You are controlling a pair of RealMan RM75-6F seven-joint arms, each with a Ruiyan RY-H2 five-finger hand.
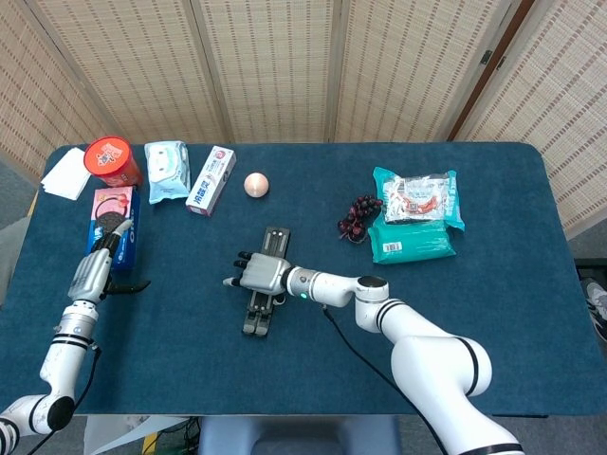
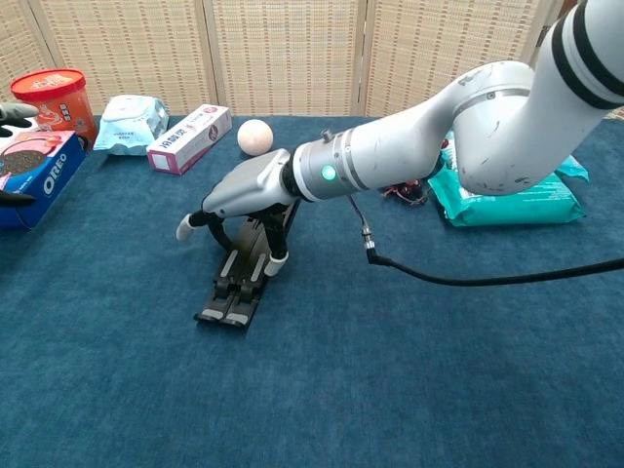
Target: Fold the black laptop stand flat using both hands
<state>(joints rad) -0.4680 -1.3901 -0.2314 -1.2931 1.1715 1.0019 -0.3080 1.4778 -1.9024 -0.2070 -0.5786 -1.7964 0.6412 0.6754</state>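
The black laptop stand lies near the middle of the blue table, its long axis running toward me. My right hand lies on top of its flat middle part, fingers curled down over both sides, one finger sticking out to the left. The hand hides the stand's middle. My left hand is far off at the table's left side, beside the Oreo box, fingers apart and holding nothing. Only its fingertips show at the chest view's left edge.
Along the back left stand a red tub, a light blue wipes pack, a white box and a pale ball. Dark grapes and teal packets sit at the right. A black cable trails from my right arm.
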